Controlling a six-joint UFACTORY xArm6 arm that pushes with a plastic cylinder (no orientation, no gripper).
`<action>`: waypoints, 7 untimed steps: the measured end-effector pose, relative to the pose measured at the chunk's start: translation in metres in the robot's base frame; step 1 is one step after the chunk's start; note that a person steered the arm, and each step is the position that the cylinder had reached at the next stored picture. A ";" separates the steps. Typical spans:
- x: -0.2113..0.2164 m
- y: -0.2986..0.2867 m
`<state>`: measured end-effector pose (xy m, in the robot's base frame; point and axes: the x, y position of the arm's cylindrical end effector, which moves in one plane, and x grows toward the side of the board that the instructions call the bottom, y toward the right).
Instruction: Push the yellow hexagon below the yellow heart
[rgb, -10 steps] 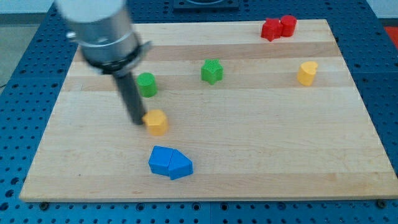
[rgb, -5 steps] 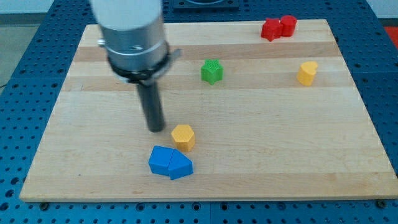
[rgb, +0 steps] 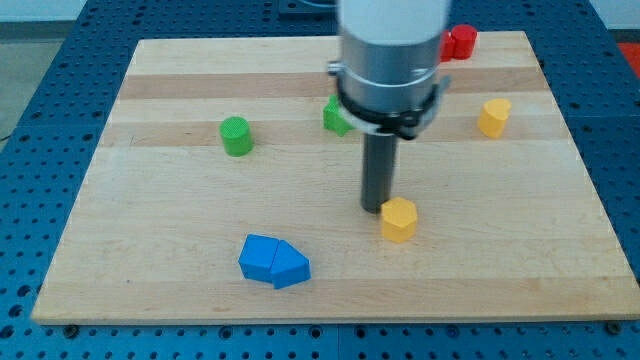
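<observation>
Pressing my tip against the upper-left side of the yellow hexagon, steering it rightward across the surface toward the spot below the yellow heart, well apart at upper right. No gripper fitted, just a rod.

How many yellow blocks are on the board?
2. The yellow hexagon sits near the middle, just right of my tip. The yellow heart is toward the view's upper right. The arm could hide more.
</observation>
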<state>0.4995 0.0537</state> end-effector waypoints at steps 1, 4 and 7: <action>0.001 -0.030; 0.039 0.045; 0.032 0.112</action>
<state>0.5319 0.1655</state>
